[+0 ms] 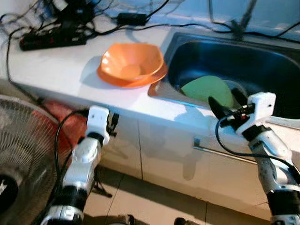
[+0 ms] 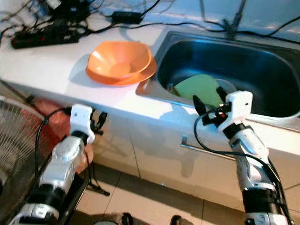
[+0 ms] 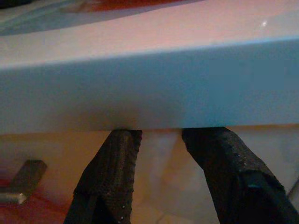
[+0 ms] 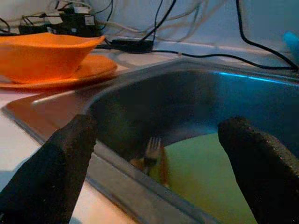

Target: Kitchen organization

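An orange bowl (image 1: 132, 58) sits on an orange plate (image 1: 123, 80) on the white counter (image 1: 61, 65), just left of the steel sink (image 1: 262, 61). In the sink lies a green plate (image 1: 208, 89) with a fork (image 4: 152, 149) at its edge. My right gripper (image 1: 224, 101) is open at the sink's front rim, its fingers pointing in toward the green plate and holding nothing. Lower down, my left gripper (image 1: 112, 124) sits under the counter's front edge. Its fingers (image 3: 110, 172) are apart and empty.
A black power strip (image 1: 51, 40), an adapter (image 1: 131, 18) and cables lie along the counter's back. A standing fan (image 1: 18, 154) is at the lower left, beside something red (image 1: 65, 117). A metal cabinet handle (image 1: 225, 154) runs below the sink.
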You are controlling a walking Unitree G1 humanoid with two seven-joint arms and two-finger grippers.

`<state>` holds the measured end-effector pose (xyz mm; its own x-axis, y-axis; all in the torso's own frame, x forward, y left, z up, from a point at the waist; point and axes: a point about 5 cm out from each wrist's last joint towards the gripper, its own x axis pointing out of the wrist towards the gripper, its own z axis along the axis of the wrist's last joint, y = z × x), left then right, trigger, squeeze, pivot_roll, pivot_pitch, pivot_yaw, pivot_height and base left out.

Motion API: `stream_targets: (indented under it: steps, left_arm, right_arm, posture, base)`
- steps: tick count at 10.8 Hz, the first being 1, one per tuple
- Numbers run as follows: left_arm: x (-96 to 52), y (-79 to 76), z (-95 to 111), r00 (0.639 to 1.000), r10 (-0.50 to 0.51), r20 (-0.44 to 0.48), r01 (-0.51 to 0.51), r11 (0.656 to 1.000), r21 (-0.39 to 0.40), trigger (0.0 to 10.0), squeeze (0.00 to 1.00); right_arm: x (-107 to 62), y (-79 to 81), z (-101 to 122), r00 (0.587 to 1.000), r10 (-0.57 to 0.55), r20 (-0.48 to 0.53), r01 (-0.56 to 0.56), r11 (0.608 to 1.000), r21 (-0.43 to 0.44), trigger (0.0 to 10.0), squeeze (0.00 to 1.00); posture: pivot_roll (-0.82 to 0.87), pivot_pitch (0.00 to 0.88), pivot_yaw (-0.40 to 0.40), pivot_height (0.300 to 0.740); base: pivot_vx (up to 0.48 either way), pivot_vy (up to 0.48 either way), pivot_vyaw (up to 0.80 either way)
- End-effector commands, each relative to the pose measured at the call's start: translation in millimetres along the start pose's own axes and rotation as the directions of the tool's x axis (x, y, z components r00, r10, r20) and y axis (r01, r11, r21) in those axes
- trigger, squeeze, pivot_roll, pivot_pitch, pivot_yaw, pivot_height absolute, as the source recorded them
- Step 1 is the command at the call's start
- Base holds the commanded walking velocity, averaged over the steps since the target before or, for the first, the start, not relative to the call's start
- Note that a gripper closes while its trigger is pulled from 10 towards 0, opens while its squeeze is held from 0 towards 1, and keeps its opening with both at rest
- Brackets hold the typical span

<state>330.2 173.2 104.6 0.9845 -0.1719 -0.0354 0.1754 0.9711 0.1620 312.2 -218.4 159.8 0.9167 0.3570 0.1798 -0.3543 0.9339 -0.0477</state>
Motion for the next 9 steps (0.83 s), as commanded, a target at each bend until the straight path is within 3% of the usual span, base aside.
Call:
stream_targets:
  steps: [1,4,7,9]
  left_arm:
    - [12.3,9.3,66,0.965,0.014,0.261,-0.028,0.998,0.052,10.0,0.0]
    - [6.5,-8.9,54,0.976,0.013,0.219,-0.011,1.0,-0.013,10.0,0.0]
    - [-0.7,-13.1,34,0.988,0.03,0.15,-0.025,0.999,-0.038,10.0,0.0]
    - [-22.7,-21.3,-6,0.997,0.063,0.033,-0.06,0.994,-0.088,10.0,0.0]
  right_arm:
    - [2.0,0.2,1,1.0,-0.005,0.009,0.005,1.0,0.0,10.0,0.0]
    - [2.0,4.1,-2,1.0,-0.01,0.014,0.01,1.0,0.01,10.0,0.0]
    - [3.0,4.1,-3,1.0,-0.016,0.014,0.016,1.0,0.014,10.0,0.0]
    - [1.2,4.0,-5,1.0,-0.022,0.008,0.022,1.0,0.016,10.0,0.0]
  posture:
    - [0.01,0.107,0.045,0.74]
    - [0.02,0.108,0.042,0.74]
    - [0.02,0.112,0.047,0.74]
    - [0.02,0.12,0.047,0.74]
  base:
    - [0.0,0.0,0.0]
    - [0.0,0.0,0.0]
    - [0.0,0.0,0.0]
    - [0.0,0.0,0.0]
